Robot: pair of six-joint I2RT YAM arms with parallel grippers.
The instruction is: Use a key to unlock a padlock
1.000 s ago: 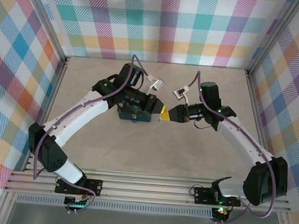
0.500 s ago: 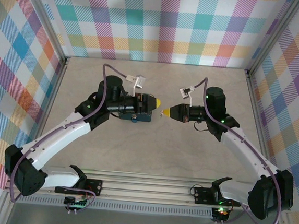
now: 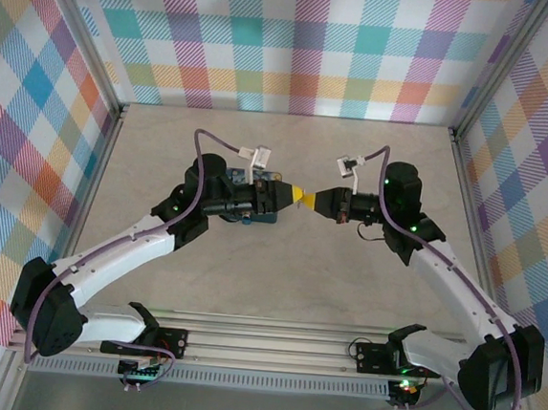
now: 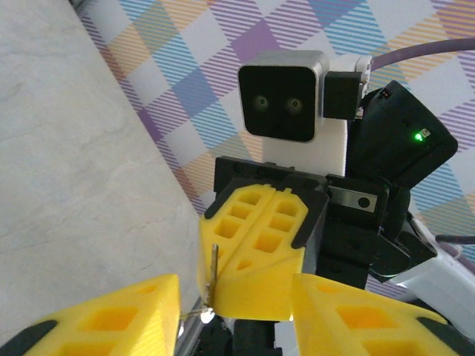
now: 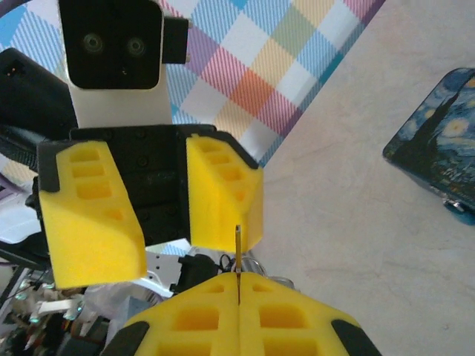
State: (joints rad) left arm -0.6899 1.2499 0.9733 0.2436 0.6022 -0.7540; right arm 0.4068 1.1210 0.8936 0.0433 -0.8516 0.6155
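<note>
Slim metal key [image 5: 237, 252] pinched by R gripper [image 5: 239, 293].

Pale beige stone-pattern worktop [image 3: 278, 272], enclosed on 3 sides by pastel plaid walls [image 3: 298, 44]; aluminium rails [image 3: 271, 347] span the near edge.

Above the table [image 3: 277, 282], left end effector [image 3: 292, 194] and right end effector [image 3: 311, 200] tip to tip.

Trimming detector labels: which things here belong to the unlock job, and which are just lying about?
Job: padlock; key, pinched in the right gripper; left gripper, jaws open.
Not job, backdrop only: plaid walls; aluminium frame rail.
</note>
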